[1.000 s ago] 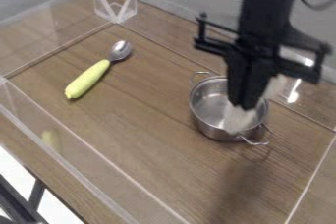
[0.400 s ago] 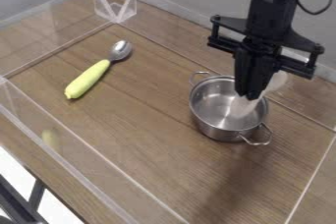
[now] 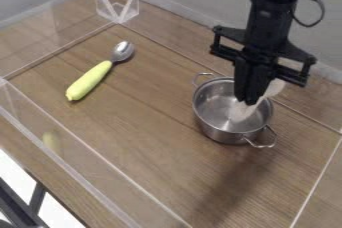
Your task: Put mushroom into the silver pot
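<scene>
Over the silver pot (image 3: 211, 102), toward the right of the camera view, my gripper (image 3: 246, 84) reaches down from the upper right, its dark body covering part of the far rim. My fingers hold the mushroom. The mushroom (image 3: 249, 114) is just under and beside them: its pale, cream-white lower part hangs over the pot, and it slants up toward the pot's right side, where more of its pale surface shows past my fingers. I cannot tell whether its upper part touches the rim, because my own dark parts hide that stretch.

The pot stands upright on the brown wooden table (image 3: 147, 142), shiny inside, one loop handle (image 3: 203, 76) at its far left and the other (image 3: 262, 144) at its near right. Well apart from it, on the left side of the view, I see the silver spoon with its yellow corn-like handle (image 3: 90, 80) lying at a slant, bowl toward the far side. Farther back, near the top left, a clear angular frame (image 3: 118, 6) stands by the table's far edge. A clear wall (image 3: 83, 160) runs along the near left side, and a small pale yellow patch (image 3: 51, 142) shows by it, too blurred for me to name.
</scene>
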Motion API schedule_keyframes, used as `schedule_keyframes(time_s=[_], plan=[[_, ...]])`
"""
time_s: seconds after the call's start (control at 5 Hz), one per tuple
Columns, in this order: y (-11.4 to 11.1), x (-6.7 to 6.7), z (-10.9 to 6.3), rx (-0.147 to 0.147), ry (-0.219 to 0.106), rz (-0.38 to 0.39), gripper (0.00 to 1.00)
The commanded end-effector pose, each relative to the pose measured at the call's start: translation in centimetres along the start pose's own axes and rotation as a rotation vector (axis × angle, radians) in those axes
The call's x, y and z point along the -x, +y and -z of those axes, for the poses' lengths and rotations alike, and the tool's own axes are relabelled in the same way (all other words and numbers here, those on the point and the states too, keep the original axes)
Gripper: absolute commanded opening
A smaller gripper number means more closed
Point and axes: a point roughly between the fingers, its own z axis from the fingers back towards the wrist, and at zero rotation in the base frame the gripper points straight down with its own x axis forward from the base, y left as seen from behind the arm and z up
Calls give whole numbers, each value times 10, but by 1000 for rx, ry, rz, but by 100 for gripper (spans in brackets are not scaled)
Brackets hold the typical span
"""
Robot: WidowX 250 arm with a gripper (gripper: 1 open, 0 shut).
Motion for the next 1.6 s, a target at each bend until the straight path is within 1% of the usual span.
schedule_keyframes(time_s=[0.0, 0.4, 0.8, 1.0, 1.2, 1.4], plan=[[6, -15, -4, 14, -60, 6, 0], [11, -25, 17, 16, -60, 32, 0], [9, -32, 37, 15, -54, 59, 0], [9, -32, 41, 14, -51, 65, 0], [10, -31, 43, 17, -49, 66, 100], [11, -29, 42, 22, -50, 63, 100]])
